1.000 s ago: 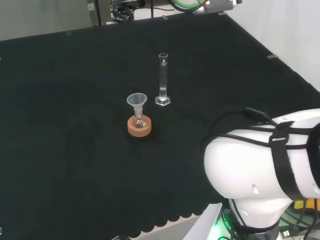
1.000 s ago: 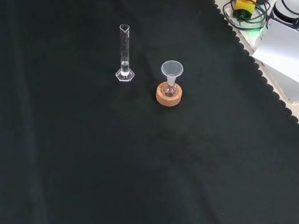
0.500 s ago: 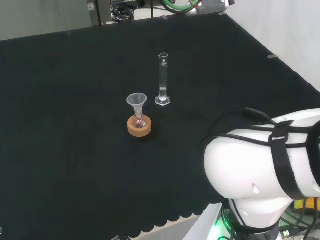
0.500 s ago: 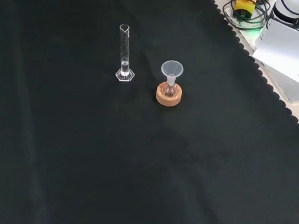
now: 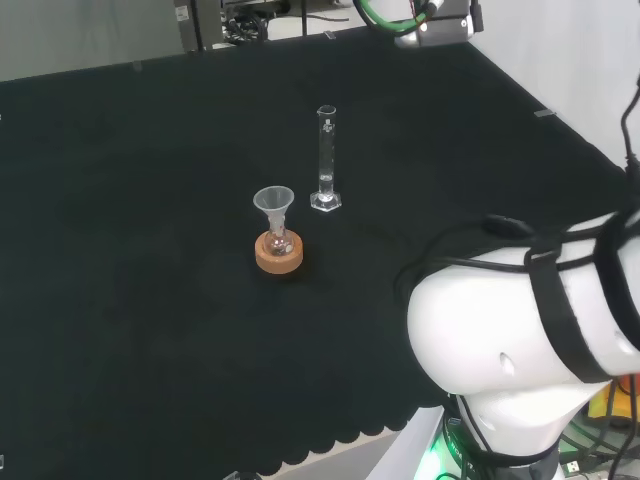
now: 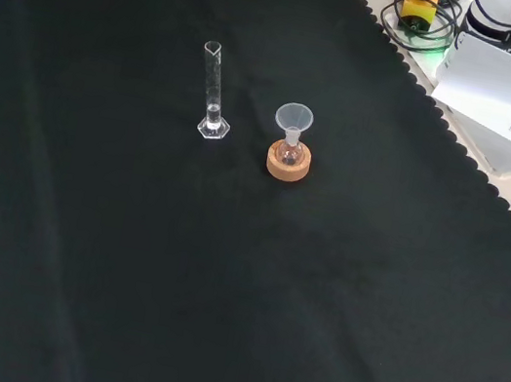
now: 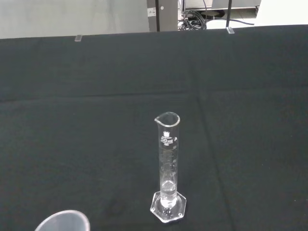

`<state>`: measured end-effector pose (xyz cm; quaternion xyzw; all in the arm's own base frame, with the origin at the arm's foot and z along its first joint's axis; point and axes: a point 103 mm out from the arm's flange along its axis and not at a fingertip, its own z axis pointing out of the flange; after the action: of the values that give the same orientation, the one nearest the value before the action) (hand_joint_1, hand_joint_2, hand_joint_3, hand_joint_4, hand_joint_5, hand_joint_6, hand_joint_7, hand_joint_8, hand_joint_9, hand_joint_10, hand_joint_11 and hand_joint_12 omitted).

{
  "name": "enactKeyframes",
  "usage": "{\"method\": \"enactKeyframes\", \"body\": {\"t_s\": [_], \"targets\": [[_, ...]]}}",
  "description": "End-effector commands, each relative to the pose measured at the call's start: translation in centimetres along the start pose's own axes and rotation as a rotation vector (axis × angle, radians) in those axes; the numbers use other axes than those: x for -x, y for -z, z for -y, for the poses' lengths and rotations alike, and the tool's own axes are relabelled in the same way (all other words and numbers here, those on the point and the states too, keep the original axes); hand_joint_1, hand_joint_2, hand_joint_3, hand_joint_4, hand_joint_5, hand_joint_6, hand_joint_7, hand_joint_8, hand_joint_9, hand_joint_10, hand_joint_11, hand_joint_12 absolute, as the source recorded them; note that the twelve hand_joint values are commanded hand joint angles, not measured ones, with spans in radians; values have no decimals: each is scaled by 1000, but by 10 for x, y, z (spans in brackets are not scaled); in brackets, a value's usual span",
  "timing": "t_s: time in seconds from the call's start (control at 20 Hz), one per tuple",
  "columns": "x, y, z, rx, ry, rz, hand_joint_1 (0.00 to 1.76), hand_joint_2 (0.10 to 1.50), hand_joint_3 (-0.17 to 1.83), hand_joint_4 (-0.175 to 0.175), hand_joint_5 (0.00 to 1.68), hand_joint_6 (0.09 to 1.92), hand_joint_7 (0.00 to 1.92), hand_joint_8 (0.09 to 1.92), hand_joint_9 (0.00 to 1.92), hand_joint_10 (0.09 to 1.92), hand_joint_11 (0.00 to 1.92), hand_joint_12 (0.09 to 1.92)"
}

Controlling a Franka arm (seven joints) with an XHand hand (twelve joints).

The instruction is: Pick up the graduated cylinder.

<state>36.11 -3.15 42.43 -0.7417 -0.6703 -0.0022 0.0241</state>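
A clear glass graduated cylinder (image 5: 326, 160) stands upright on its hexagonal foot on the black cloth (image 5: 140, 200). It is in the front view (image 6: 213, 91) left of the flask, and in the wrist view (image 7: 167, 168) it stands alone some way off, with a little liquid at its bottom. Nothing touches the cylinder.
A small flask with a clear funnel (image 5: 274, 212) in its neck sits on a cork ring (image 5: 279, 252) near the cylinder; funnel (image 6: 293, 122), cork ring (image 6: 288, 162), funnel rim (image 7: 62, 222). The arm's white link (image 5: 520, 340) is at the head view's right. Boxes and cables (image 6: 495, 65) lie beyond the cloth's scalloped edge.
The arm's white link has shifted slightly in the head view. The cylinder and the flask have not moved.
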Motion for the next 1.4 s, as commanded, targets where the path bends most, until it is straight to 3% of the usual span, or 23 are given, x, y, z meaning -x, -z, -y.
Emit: {"method": "enactKeyframes", "body": {"t_s": [0.05,0.45,0.7,1.0,1.4], "targets": [[24,-68,-45,-28,11,-19,246,1199,288,-26,215,87,14,492,177,700,67,1399],[20,-135,-75,-49,55,-27,287,1181,276,-36,240,87,42,531,216,703,88,1396],[24,-165,-79,-32,104,-92,341,1148,263,-40,260,87,86,570,276,708,97,1394],[34,-191,-76,-26,134,-167,425,1090,249,-40,289,87,122,603,321,696,130,1393],[44,-209,-75,-21,133,-220,464,1056,246,-38,296,87,108,606,314,681,146,1386]]}}
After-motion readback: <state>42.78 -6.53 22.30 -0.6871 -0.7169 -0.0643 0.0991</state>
